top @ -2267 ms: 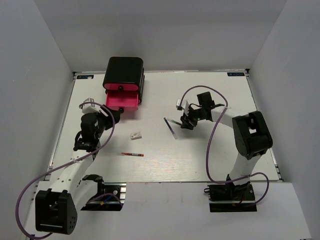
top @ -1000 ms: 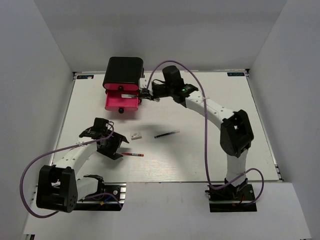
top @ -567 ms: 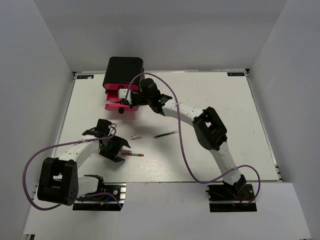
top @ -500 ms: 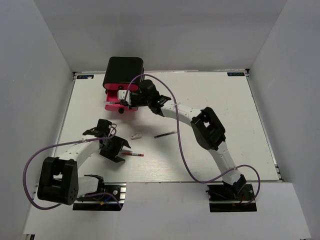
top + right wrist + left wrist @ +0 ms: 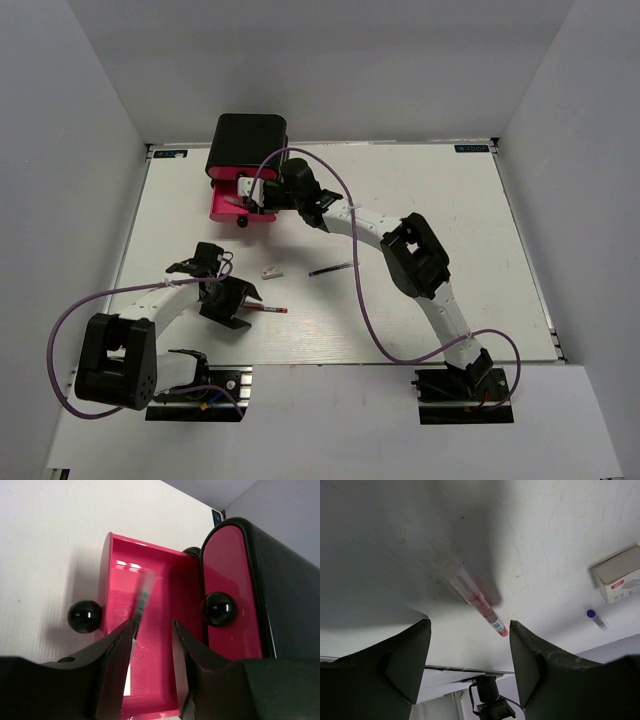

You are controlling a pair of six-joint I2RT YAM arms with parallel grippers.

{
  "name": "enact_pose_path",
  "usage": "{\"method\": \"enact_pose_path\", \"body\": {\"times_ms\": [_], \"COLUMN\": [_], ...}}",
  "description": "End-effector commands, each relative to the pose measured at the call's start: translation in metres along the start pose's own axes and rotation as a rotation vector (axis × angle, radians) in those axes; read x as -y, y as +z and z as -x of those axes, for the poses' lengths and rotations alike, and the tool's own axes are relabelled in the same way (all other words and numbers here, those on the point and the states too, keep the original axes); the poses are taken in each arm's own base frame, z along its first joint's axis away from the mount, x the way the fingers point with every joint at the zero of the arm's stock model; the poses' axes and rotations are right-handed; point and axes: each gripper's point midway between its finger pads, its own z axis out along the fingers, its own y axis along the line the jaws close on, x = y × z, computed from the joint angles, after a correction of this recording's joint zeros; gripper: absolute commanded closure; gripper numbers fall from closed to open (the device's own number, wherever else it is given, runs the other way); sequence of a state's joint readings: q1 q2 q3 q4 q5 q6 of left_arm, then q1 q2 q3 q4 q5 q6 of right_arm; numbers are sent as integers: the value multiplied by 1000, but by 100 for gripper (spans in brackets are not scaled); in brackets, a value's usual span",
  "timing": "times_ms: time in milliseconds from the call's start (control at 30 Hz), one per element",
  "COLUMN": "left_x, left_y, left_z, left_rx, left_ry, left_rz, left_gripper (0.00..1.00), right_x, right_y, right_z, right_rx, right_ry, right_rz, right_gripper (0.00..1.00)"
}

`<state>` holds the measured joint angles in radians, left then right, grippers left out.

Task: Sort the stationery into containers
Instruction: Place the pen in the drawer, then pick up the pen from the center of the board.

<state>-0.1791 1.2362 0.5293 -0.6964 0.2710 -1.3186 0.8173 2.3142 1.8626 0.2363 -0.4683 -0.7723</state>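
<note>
The container, a black chest (image 5: 248,143), has its lowest pink drawer (image 5: 226,208) pulled out. My right gripper (image 5: 258,197) hovers over that drawer (image 5: 162,587), open. A thin green-tipped pen (image 5: 142,594) shows blurred inside the drawer by my right gripper's fingertip, not pinched. My left gripper (image 5: 240,306) is low over the table and open, its fingers straddling the near end of a red pen (image 5: 266,309). That red pen (image 5: 481,605) lies flat just ahead of the left gripper (image 5: 470,632). A white eraser (image 5: 271,270) and a dark blue pen (image 5: 332,268) lie mid-table.
The drawer's black knob (image 5: 85,616) and the closed upper drawer's knob (image 5: 218,608) flank my right fingers. The eraser (image 5: 619,575) and the dark blue pen's tip (image 5: 595,617) sit right of my left gripper. The right arm's purple cable arcs over the chest.
My right gripper carried the green-tipped pen to the open drawer and its jaws have just parted. My left gripper has edged closer to the red pen.
</note>
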Motion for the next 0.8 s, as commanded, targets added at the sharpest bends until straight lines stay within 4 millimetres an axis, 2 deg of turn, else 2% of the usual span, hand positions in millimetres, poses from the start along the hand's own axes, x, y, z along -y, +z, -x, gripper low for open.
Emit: {"method": "enact_pose_path", "body": {"times_ms": [0, 133, 167, 200, 267, 300, 333, 433, 467, 500, 567, 600, 633, 667, 700, 767], "left_x": [5, 8, 12, 10, 12, 14, 13, 17, 11, 10, 9, 11, 12, 7, 7, 15], "left_y": [1, 3, 2, 3, 4, 5, 6, 8, 10, 12, 13, 14, 14, 16, 16, 10], "left_z": [-1, 0, 3, 3, 3, 4, 4, 5, 6, 4, 4, 3, 3, 5, 5, 5], "left_rx": [-7, -10, 2, 0, 7, 5, 3, 5, 12, 6, 4, 5, 5, 15, 15, 24], "left_ry": [-9, -22, -20, -22, -13, -15, -26, -24, -30, -26, -29, -17, -17, -19, -19, -8], "left_rz": [-16, -1, -7, 1, 5, 11, 20, 45, 74, 95, 104, 94, 94, 105, 106, 64], "left_gripper": [26, 26, 26, 26, 28, 28, 28, 31, 36, 38, 48, 51, 54, 62, 66, 74], "right_x": [28, 35, 47, 47, 62, 58, 63, 57, 54, 47, 49, 40, 39, 43, 34, 32], "right_y": [-9, -17, -26, -28, -49, -53, -60, -97, -101, -119, -134, -146, -152, -162, -171, -188], "right_z": [18, 28, 43, 45, 65, 61, 65, 73, 73, 74, 71, 70, 70, 66, 65, 59], "right_rx": [26, 44, 69, 72, 107, 107, 121, 133, 134, 130, 130, 121, 124, 115, 110, 96], "right_ry": [-43, -22, -21, -10, 17, 30, 45, 60, 61, 65, 72, 83, 83, 96, 106, 121], "right_rz": [-79, -106, -134, -140, -176, -177, -193, -215, -214, -220, -239, -239, -243, -261, -256, -260], "right_gripper": [55, 55, 55, 55, 55, 55, 55, 55, 55, 55, 55, 55, 55, 53, 53, 53]}}
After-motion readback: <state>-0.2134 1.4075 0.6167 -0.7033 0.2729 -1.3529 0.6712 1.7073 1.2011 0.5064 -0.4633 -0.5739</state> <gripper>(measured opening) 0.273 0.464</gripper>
